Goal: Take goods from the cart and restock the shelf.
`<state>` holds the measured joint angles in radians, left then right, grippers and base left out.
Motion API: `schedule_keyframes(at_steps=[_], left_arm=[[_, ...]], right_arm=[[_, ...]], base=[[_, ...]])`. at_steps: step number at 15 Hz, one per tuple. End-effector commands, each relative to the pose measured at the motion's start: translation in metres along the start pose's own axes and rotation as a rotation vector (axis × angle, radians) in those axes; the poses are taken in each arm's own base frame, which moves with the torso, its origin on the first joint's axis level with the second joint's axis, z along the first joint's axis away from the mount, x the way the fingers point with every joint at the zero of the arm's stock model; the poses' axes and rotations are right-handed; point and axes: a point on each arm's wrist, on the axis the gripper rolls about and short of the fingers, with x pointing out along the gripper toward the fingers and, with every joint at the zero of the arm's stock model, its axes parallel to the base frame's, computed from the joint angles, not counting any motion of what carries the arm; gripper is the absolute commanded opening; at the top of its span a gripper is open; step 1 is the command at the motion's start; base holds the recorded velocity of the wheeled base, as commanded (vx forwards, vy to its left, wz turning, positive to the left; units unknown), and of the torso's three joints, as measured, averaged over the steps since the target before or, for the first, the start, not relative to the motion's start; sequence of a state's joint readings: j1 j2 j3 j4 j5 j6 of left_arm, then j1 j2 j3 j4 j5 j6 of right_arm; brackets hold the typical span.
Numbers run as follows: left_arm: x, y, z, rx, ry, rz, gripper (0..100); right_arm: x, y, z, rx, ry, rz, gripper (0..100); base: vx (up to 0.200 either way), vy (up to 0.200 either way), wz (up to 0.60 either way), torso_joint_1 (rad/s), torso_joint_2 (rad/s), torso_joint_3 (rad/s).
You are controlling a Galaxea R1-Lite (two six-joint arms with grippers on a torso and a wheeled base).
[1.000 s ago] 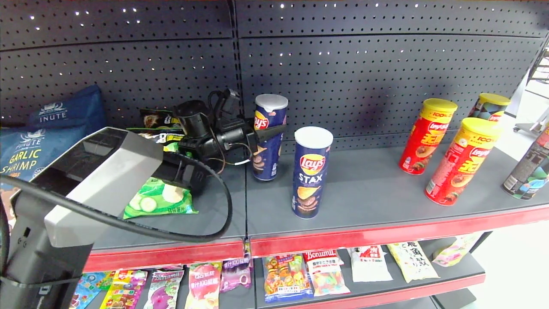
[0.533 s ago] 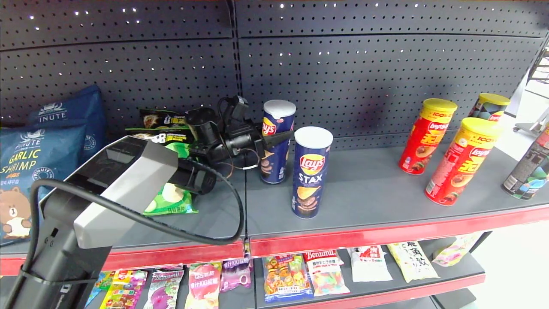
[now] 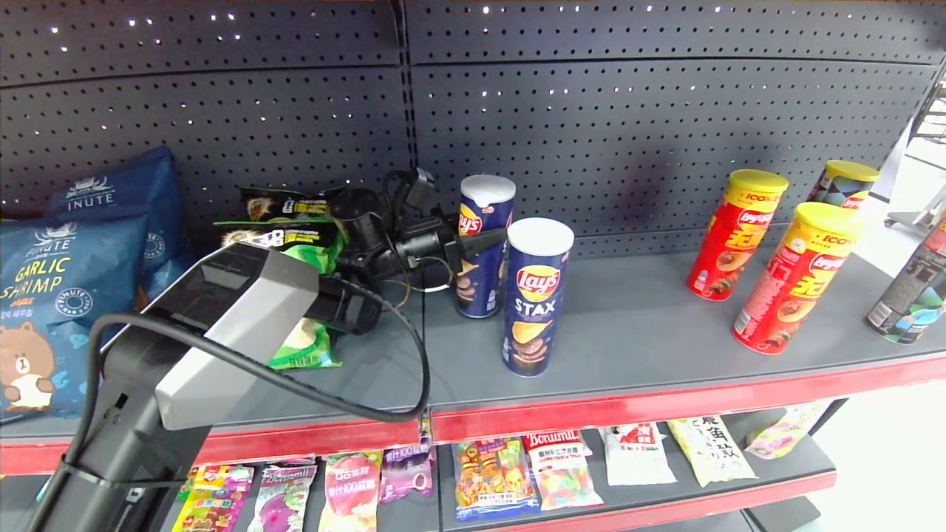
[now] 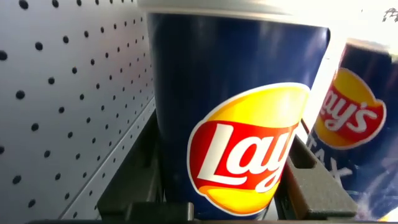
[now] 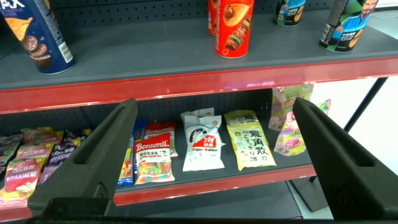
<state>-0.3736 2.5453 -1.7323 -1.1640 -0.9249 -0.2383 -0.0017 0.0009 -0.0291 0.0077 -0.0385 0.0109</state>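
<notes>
while left tool (image 3: 480,238) pinches a blue can (image 3: 488,210) near the pegboard (image 3: 606,140), second can (image 3: 537,295) just in front, right tool (image 5: 214,109) spread

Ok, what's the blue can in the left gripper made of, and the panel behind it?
Blue can: looks like a glossy printed cardboard tube, judging by the sheen on its label; a plastic wrap is possible. Its lid: pale, matte, probably plastic. Back panel: dark painted metal by the look, punched with regular holes that let light through.
</notes>
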Motion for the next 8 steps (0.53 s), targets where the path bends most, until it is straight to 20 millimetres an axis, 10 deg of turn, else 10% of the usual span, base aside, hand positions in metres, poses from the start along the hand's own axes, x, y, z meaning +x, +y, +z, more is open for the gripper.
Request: schedule_keyframes(at_steps=[1,8], left_arm=[[0.0002,0.0016,-0.0023,-0.002,-0.001,0.0,0],[-0.0008,0.0023,-0.0052,-0.059,-0.014,-0.002,0]], right_arm=[[0.0001,0.0,0.0,0.0,0.001,0.0,100],[0.0001,0.0,0.0,0.0,0.001,0.0,100]], base=[[0.0,0.0,0.0,0.0,0.0,0.0],[0.0,0.0,0.0,0.0,0.0,0.0]])
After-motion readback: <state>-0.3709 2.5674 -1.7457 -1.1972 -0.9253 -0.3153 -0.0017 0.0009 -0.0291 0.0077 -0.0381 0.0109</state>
